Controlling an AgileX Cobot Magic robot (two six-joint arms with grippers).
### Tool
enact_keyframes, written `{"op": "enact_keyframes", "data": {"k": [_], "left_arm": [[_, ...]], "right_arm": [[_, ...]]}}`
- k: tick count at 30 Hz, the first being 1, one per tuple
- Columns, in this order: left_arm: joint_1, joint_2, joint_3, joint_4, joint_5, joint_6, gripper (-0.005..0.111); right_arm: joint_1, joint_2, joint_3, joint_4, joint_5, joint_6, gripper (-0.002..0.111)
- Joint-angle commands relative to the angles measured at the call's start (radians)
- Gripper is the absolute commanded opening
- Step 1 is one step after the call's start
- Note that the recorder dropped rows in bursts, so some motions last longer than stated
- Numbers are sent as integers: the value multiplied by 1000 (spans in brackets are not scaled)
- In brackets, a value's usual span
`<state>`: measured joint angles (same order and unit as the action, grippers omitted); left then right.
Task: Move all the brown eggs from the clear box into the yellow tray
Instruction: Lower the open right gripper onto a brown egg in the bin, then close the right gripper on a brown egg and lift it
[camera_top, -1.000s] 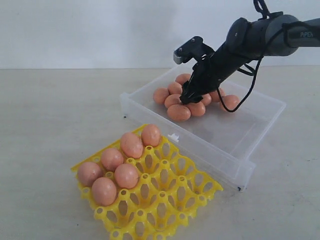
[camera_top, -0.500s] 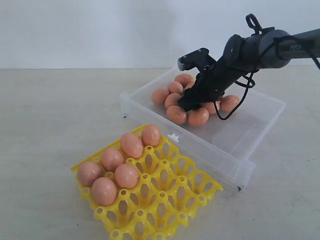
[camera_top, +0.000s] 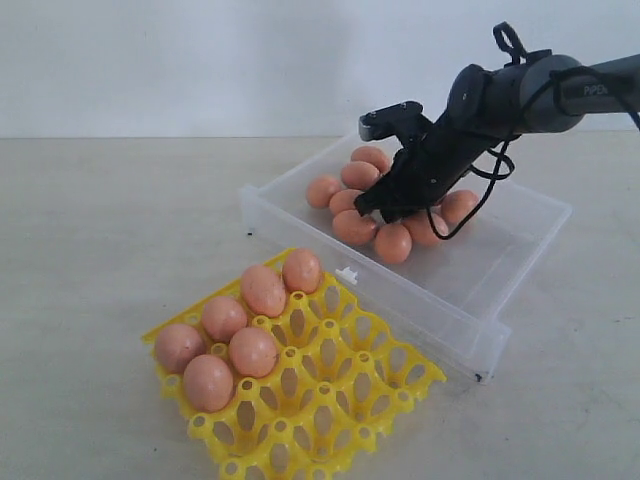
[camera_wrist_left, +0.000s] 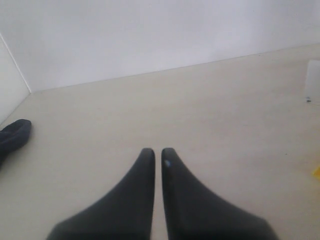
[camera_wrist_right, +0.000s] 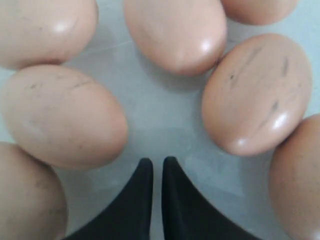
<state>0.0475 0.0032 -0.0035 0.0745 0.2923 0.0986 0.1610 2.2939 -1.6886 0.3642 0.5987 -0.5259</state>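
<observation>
My right tool (camera_wrist_right: 152, 162) down among the brown eggs (camera_wrist_right: 257, 92) in the clear box (camera_top: 480, 262).
Clenched and empty, its tips point at the bare box floor, with eggs ringed closely around them.

From my station I see a pale beige tabletop (camera_top: 110, 230), matte and faintly mottled, running back to a plain white wall (camera_top: 200, 60). The left wrist view shows a dark rounded shape (camera_wrist_left: 14, 137) lying on that tabletop, partly cut off; I can't tell what it is.
</observation>
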Motion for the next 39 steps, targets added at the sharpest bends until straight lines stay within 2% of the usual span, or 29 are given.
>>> {"op": "enact_keyframes", "data": {"k": [1, 6, 12, 14, 17, 20, 24, 31, 39], "left_arm": [[1, -3, 3, 1, 0, -4, 4], [1, -3, 3, 1, 0, -4, 4], [1, -3, 3, 1, 0, -4, 4], [1, -3, 3, 1, 0, -4, 4], [1, -3, 3, 1, 0, -4, 4], [1, -3, 3, 1, 0, -4, 4], [1, -3, 3, 1, 0, -4, 4], [1, -3, 3, 1, 0, -4, 4], [1, -3, 3, 1, 0, -4, 4]], "right_arm": [[-2, -90, 2, -11, 11, -7, 0], [-2, -174, 2, -11, 103, -13, 0], [-2, -198, 2, -86, 330, -242, 3], [-2, -188, 2, -108, 367, -280, 14], [-2, -176, 2, -113, 345, -334, 42], [-2, -169, 2, -118, 276, -339, 57], [-2, -165, 2, -156, 218, -242, 55], [-2, -165, 2, -287, 155, 271, 55], [-2, -140, 2, -326, 128, 322, 55]]}}
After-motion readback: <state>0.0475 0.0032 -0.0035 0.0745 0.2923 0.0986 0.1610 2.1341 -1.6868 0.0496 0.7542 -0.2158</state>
